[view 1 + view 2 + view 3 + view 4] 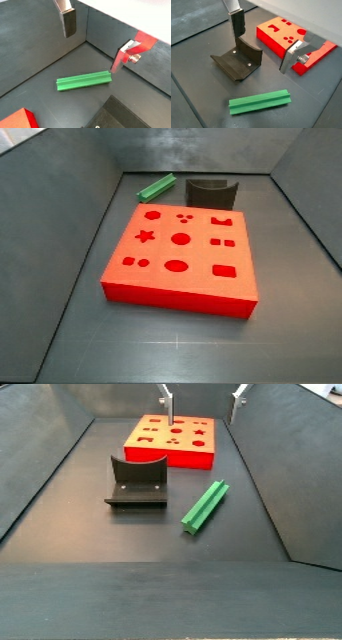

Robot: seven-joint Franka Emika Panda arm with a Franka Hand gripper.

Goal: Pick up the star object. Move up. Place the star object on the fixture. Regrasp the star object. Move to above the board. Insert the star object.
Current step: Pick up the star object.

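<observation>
- We see the star object [260, 101] lying flat on the dark floor, a long green bar with a ridged, star-shaped end face; nothing grips it.
- In a side view it [205, 506] lies just beside the fixture [138, 481], apart from it, on the side away from the left wall.
- In a side view the bar [156, 188] lies at the far end of the bin, near the fixture [211, 191] and behind the board [181, 258].
- The fixture [238, 62] is a dark block with a curved hollow on top, and nothing rests in it.
- The board [171, 439] is flat and red-orange, with star, circle and square holes, all vacant.
- The gripper [264, 40] hangs above the floor with its jaws spread wide; in both wrist views nothing sits between the fingers [69, 22].
- In a wrist view the green bar [83, 80] lies below the gap between the two fingers.
- In a side view only the finger tips [167, 401] show, at the top edge above the board.
</observation>
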